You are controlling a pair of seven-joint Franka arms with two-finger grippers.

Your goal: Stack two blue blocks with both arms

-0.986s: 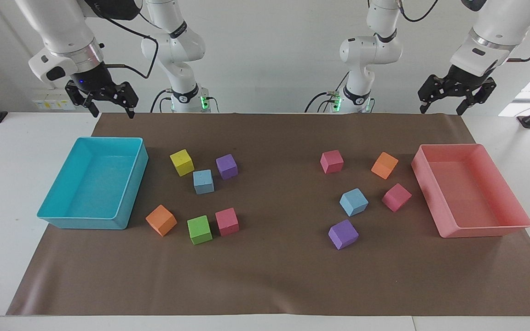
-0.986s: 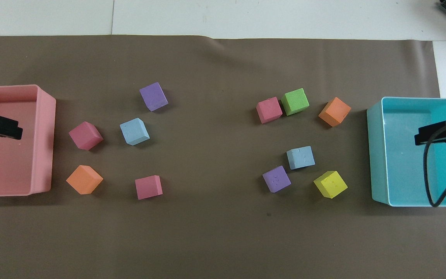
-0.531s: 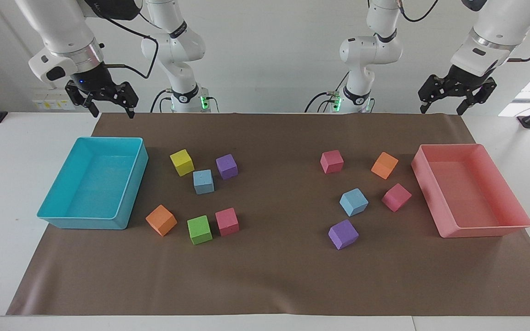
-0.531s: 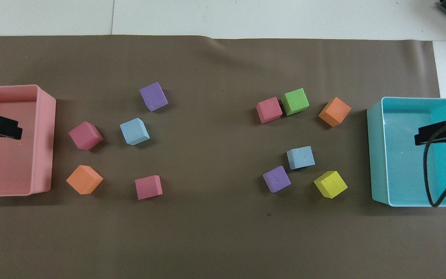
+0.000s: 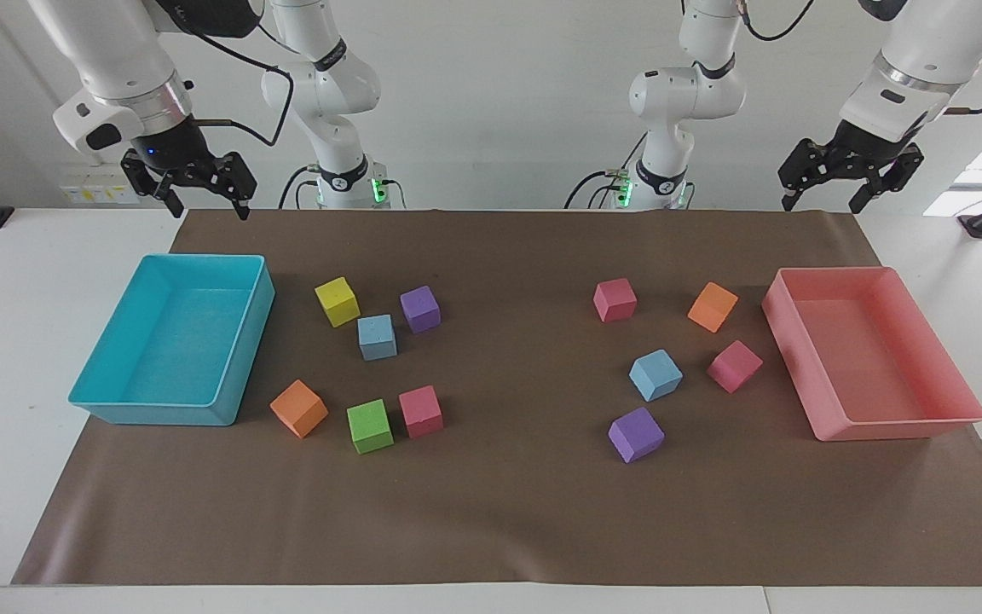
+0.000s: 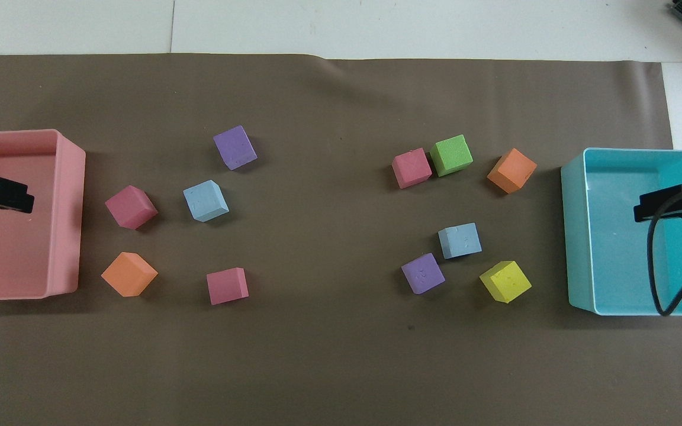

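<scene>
1. While both arms hang raised at the robots' edge of the table, the left gripper [image 5: 851,177] holds its fingers apart around nothing; in the overhead view its tip shows over the pink tray [image 6: 68,177].
2. The right gripper [image 5: 201,189] likewise has its fingers spread and empty, high above the edge of the brown mat [image 5: 508,520]; seen from overhead, its tip lies over the turquoise tray [image 6: 575,236].
3. One blue block [image 5: 655,374] sits flat on the mat in the group toward the left arm's end. In the overhead view, a pink cube [image 6: 131,206] lies at its 9 o'clock, a purple cube [image 6: 234,147] near 1 o'clock, another pink cube [image 6: 227,286] about 6 o'clock, and an orange cube [image 6: 129,274] near 8 o'clock. None touches it.
4. The second blue block [image 5: 377,336] rests in the group toward the right arm's end, well apart from the first. Overhead, a purple cube [image 6: 422,273] is just beside it at 7 o'clock and a yellow cube [image 6: 505,281] near 4 o'clock.
5. Farther from the robots, at roughly 12 o'clock from that block, a green cube [image 6: 452,155] sits just beside a pink cube [image 6: 411,168], with an orange cube [image 6: 512,170] near 1 o'clock.
6. Both trays stand at the mat's two ends.
</scene>
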